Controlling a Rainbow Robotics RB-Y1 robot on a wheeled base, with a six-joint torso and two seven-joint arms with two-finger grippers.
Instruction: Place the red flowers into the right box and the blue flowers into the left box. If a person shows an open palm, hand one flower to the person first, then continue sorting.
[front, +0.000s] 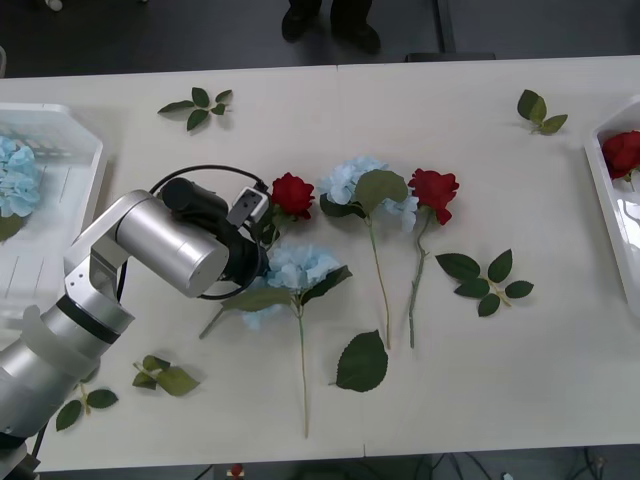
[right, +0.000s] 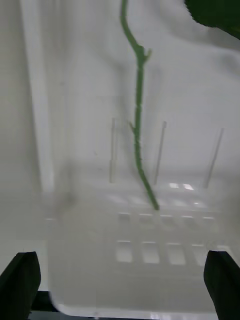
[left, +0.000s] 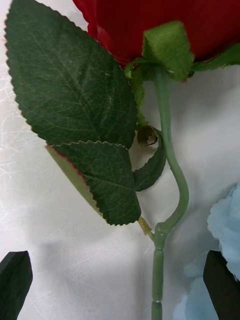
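Left gripper (left: 120, 285) open over a rose (front: 292, 193) near the table (front: 560, 380) centre.
Right gripper (right: 120, 282) open above the right box (right: 35, 125), over a rose stem (right: 137, 135).

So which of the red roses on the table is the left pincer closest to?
The red rose just beside the left pincer, left of the blue hydrangeas. The other rose lies farther right.
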